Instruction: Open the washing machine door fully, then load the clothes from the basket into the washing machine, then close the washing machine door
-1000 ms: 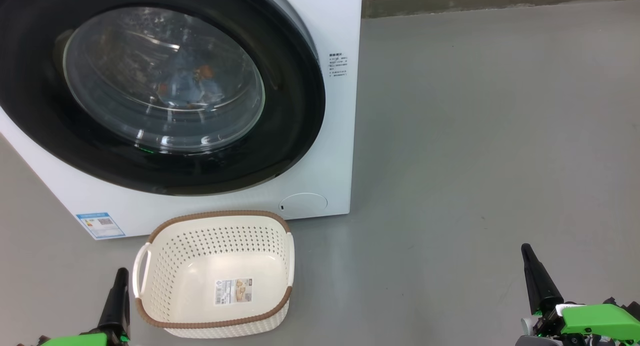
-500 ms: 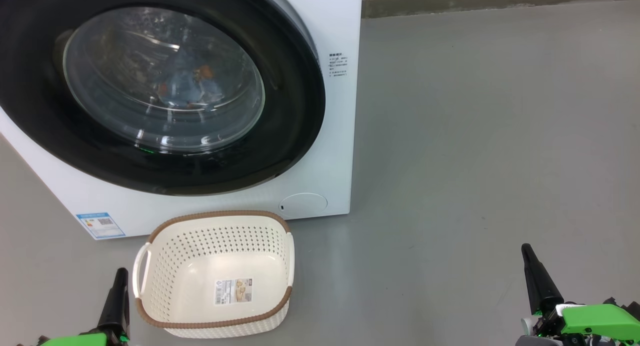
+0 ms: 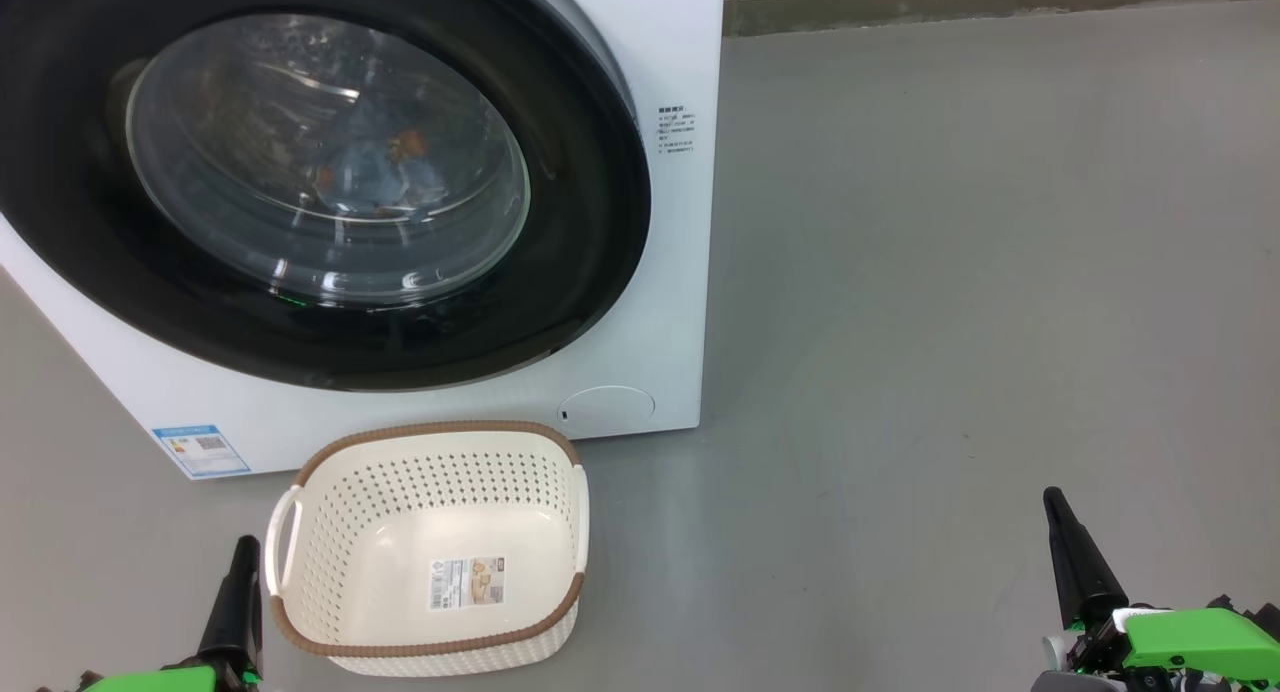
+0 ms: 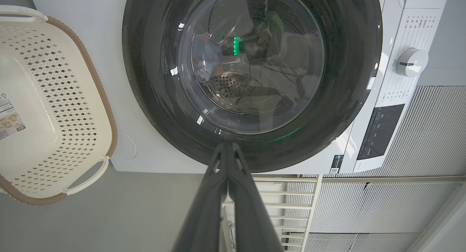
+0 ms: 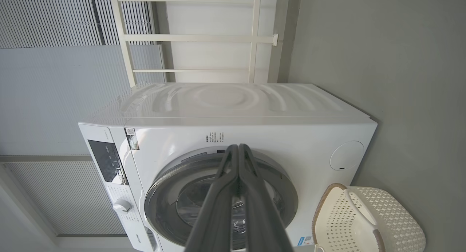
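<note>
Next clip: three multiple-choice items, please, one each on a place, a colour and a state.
1. Where is the basket relative to the washing machine? A on top of it; B on the floor in front of it; C behind it.
2. What colour is the basket's rim? A blue; B green; C brown.
3. How is the washing machine door? A shut; B half open; C fully open.
1 B: it sits on the floor below the door. 2 C: a brown band rings its top. 3 A: its black ring lies flush on the white front.
</note>
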Robot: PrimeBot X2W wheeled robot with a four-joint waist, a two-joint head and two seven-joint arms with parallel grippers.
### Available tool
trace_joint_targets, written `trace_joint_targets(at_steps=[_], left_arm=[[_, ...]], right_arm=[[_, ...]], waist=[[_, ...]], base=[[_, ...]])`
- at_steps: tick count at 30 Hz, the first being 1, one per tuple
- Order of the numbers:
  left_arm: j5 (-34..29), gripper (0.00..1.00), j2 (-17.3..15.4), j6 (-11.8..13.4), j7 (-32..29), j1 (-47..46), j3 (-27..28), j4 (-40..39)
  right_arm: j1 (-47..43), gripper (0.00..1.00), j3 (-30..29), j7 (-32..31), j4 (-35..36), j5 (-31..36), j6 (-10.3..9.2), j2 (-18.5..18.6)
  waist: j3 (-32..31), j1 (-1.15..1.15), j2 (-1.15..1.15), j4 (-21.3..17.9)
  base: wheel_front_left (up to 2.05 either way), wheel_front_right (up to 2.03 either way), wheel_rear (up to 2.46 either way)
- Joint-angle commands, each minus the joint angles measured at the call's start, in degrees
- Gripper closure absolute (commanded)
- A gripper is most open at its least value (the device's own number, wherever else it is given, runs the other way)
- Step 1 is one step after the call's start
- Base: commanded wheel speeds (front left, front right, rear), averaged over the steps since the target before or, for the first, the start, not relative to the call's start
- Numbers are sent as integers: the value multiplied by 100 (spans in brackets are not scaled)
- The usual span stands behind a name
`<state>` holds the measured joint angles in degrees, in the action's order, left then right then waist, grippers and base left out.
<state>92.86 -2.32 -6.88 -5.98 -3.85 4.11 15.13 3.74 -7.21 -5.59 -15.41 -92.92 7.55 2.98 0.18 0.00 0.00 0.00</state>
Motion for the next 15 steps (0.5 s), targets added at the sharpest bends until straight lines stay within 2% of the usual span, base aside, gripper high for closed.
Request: trace_joint_targets(at_steps=[1,15], left_arm=[[-36,100,-88,-60,-17,-230,199,-110],[-43,100,-82,-60,-24,-231,208,-110]], right_arm=[[240,100,115,-54,141,38,-6,25],[240,100,105,-61,140,46,-6,18]], waist=[[0,0,0,0],[0,0,0,0]], base=[[0,0,0],[0,0,0]])
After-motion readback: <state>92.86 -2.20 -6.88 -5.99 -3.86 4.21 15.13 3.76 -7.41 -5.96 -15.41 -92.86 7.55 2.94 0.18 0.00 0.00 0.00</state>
